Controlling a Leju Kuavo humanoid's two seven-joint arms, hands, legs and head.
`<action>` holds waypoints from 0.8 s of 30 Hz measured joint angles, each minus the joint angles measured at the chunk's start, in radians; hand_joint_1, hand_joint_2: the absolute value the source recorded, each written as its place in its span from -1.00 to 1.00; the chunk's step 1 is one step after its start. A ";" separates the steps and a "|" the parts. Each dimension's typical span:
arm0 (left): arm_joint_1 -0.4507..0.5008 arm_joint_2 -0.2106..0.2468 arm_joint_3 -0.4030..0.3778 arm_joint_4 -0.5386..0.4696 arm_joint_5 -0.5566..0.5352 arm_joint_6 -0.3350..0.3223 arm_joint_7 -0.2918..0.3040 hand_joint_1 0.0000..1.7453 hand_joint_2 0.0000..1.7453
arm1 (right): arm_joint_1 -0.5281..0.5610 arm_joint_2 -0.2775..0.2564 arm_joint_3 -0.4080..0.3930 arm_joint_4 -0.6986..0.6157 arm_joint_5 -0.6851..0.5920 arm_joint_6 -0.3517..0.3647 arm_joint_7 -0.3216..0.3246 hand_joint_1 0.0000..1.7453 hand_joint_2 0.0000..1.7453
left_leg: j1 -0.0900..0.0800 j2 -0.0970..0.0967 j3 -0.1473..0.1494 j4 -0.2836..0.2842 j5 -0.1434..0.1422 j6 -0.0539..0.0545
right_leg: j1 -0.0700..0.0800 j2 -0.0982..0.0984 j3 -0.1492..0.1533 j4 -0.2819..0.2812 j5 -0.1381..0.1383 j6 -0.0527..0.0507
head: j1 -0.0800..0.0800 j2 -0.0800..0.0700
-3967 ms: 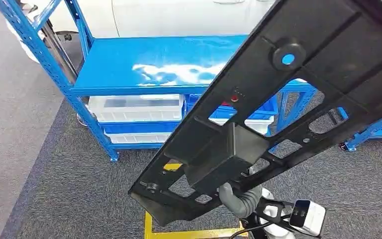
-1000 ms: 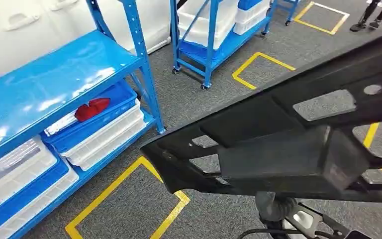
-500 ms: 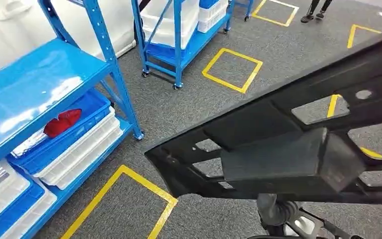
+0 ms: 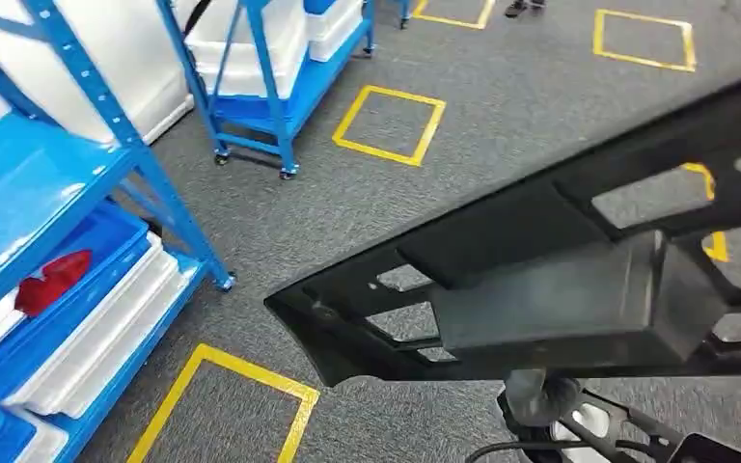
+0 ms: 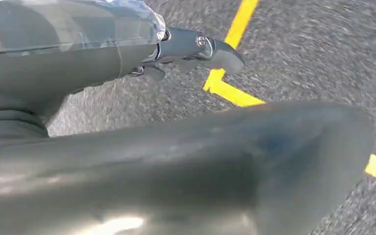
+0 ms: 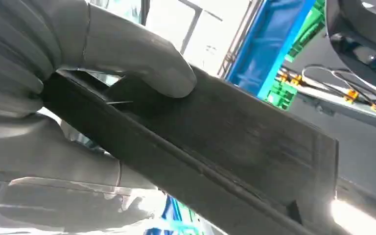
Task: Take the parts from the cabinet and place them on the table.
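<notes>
The part (image 4: 560,289) is black; the carpet (image 4: 502,145) is speckled grey with yellow squares (image 4: 389,123) (taped outlines); the shelving (image 4: 77,193) is blue, with white bins (image 4: 106,333).

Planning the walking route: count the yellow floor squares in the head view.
5, some perhaps hidden: one whole by the cart, one at the top right, a corner at the top, one by the near rack, one partly behind the black part.
</notes>
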 joint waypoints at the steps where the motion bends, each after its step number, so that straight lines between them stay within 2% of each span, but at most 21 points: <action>1: 0.003 0.001 0.005 0.000 0.002 0.004 -0.002 -1.00 -1.00 | 0.002 0.003 0.000 0.003 0.000 0.008 0.000 1.00 1.00 | 0.000 -0.005 -0.040 0.079 -0.030 -0.001 | 0.002 0.016 -0.001 0.000 0.000 -0.001 | 0.000 0.000; 2: 0.006 0.002 0.009 0.000 0.006 0.007 -0.003 -1.00 -1.00 | 0.007 0.005 -0.001 0.005 0.002 0.015 0.000 1.00 1.00 | 0.000 -0.006 -0.067 0.128 -0.036 -0.002 | 0.003 0.032 0.000 0.001 0.000 -0.002 | 0.000 0.000; 3: 0.009 0.004 0.011 0.000 0.008 0.009 -0.004 -1.00 -1.00 | 0.011 0.007 -0.003 0.007 0.004 0.021 0.000 1.00 1.00 | 0.000 -0.006 -0.071 0.127 -0.018 -0.002 | 0.003 0.048 0.000 0.002 0.000 -0.002 | 0.000 0.000; 4: 0.009 0.005 0.012 0.000 0.008 0.009 -0.005 -1.00 -1.00 | 0.011 0.010 -0.004 0.008 0.006 0.027 0.000 1.00 1.00 | 0.000 -0.007 -0.057 0.085 0.019 0.000 | 0.003 0.063 0.001 0.004 0.000 -0.001 | 0.000 0.000; 5: 0.007 0.007 0.012 0.000 0.008 0.009 -0.005 -1.00 -1.00 | 0.010 0.013 -0.006 0.009 0.007 0.030 0.000 1.00 1.00 | 0.000 -0.010 -0.028 0.013 0.066 0.002 | 0.002 0.077 0.002 0.007 -0.001 0.000 | 0.000 0.000; 6: 0.004 0.010 0.014 0.000 0.010 0.009 -0.005 -1.00 -1.00 | 0.010 0.017 -0.009 0.009 0.007 0.032 0.000 1.00 1.00 | 0.002 -0.027 0.011 -0.077 0.115 0.004 | 0.001 0.091 0.003 0.011 -0.003 0.003 | 0.000 0.000; 7: 0.004 0.011 0.016 0.000 0.011 0.009 -0.005 -1.00 -1.00 | 0.010 0.022 -0.011 0.009 0.007 0.032 0.000 1.00 1.00 | 0.006 -0.077 0.036 -0.135 0.125 0.008 | -0.001 0.101 0.000 0.014 -0.005 0.007 | 0.000 0.000; 8: 0.003 0.013 0.018 0.000 0.012 0.009 -0.005 -1.00 -1.00 | 0.008 0.026 -0.013 0.009 0.007 0.032 0.000 1.00 1.00 | 0.009 -0.097 0.042 -0.159 0.117 0.008 | 0.004 0.113 -0.008 0.024 -0.006 0.015 | 0.000 0.000; 11: 0.002 0.017 0.019 0.000 0.015 0.012 -0.006 -1.00 -1.00 | 0.013 0.035 -0.019 0.008 0.003 0.048 0.000 1.00 1.00 | -0.002 -0.069 0.044 -0.154 0.120 0.021 | -0.008 0.145 -0.016 0.014 0.004 0.036 | 0.000 0.000; 12: -0.001 0.016 0.020 0.000 0.017 0.012 -0.008 -1.00 -1.00 | 0.014 0.035 -0.022 0.008 0.003 0.050 0.000 1.00 1.00 | 0.010 -0.055 0.047 -0.169 0.128 0.033 | -0.004 0.150 -0.018 0.018 0.002 0.042 | 0.000 0.000; 13: -0.004 0.017 0.022 0.000 0.017 0.012 -0.010 -1.00 -1.00 | 0.015 0.035 -0.025 0.008 0.003 0.050 0.000 1.00 1.00 | 0.006 -0.042 0.050 -0.173 0.131 0.038 | 0.000 0.093 -0.028 0.040 -0.016 0.043 | 0.000 0.000; 14: -0.004 0.017 0.024 0.000 0.017 0.013 -0.015 -1.00 -1.00 | 0.014 0.035 -0.026 0.008 0.004 0.051 0.000 1.00 1.00 | 0.005 -0.032 0.049 -0.173 0.132 0.044 | 0.000 0.052 -0.053 0.093 -0.051 0.048 | 0.000 0.000; 16: 0.002 0.019 0.028 0.000 0.016 0.013 -0.017 -1.00 -1.00 | 0.018 0.036 -0.027 0.011 0.011 0.051 0.000 1.00 1.00 | -0.001 -0.005 0.049 -0.173 0.130 0.047 | -0.008 0.025 -0.128 0.247 -0.121 0.056 | 0.000 0.000; 17: 0.005 0.021 0.030 0.000 0.016 0.013 -0.018 -1.00 -1.00 | 0.022 0.037 -0.028 0.013 0.013 0.051 0.000 1.00 1.00 | -0.002 0.009 0.048 -0.173 0.129 0.048 | -0.010 0.021 -0.156 0.301 -0.135 0.058 | 0.000 0.000; 18: 0.004 0.023 0.032 0.000 0.016 0.013 -0.018 -1.00 -1.00 | 0.026 0.038 -0.030 0.016 0.016 0.050 0.000 1.00 1.00 | -0.002 0.023 0.048 -0.172 0.127 0.047 | -0.012 0.019 -0.163 0.314 -0.128 0.060 | 0.000 0.000; 19: 0.003 0.023 0.033 0.000 0.014 0.012 -0.018 -1.00 -1.00 | 0.028 0.040 -0.031 0.018 0.019 0.047 0.000 1.00 1.00 | -0.003 0.035 0.049 -0.172 0.126 0.046 | -0.013 0.015 -0.144 0.278 -0.100 0.060 | 0.000 0.000; 20: 0.001 0.024 0.033 0.000 0.013 0.010 -0.016 -1.00 -1.00 | 0.028 0.042 -0.032 0.019 0.021 0.046 0.000 1.00 1.00 | -0.003 0.045 0.051 -0.172 0.124 0.044 | -0.013 0.008 -0.106 0.206 -0.063 0.057 | 0.000 0.000; 21: -0.001 0.025 0.033 0.000 0.013 0.009 -0.015 -1.00 -1.00 | 0.027 0.045 -0.033 0.019 0.021 0.045 0.000 1.00 1.00 | -0.003 0.055 0.055 -0.172 0.122 0.041 | -0.011 -0.012 -0.052 0.110 -0.022 0.052 | 0.000 0.000; 22: -0.002 0.025 0.033 0.000 0.013 0.009 -0.014 -1.00 -1.00 | 0.025 0.047 -0.034 0.019 0.021 0.045 0.000 1.00 1.00 | -0.004 0.064 0.059 -0.172 0.119 0.038 | -0.005 -0.056 -0.007 0.031 -0.003 0.044 | 0.000 0.000; 23: -0.002 0.026 0.034 0.000 0.014 0.009 -0.014 -1.00 -1.00 | 0.021 0.051 -0.034 0.020 0.019 0.045 0.000 1.00 1.00 | -0.011 0.071 0.060 -0.169 0.114 0.030 | 0.008 -0.078 0.000 0.011 -0.016 0.038 | 0.000 0.000; 24: -0.002 0.028 0.035 0.000 0.014 0.009 -0.014 -1.00 -1.00 | 0.017 0.055 -0.035 0.019 0.014 0.044 0.000 1.00 1.00 | -0.009 0.082 0.061 -0.170 0.113 0.025 | 0.009 -0.059 -0.004 0.010 -0.012 0.033 | 0.000 0.000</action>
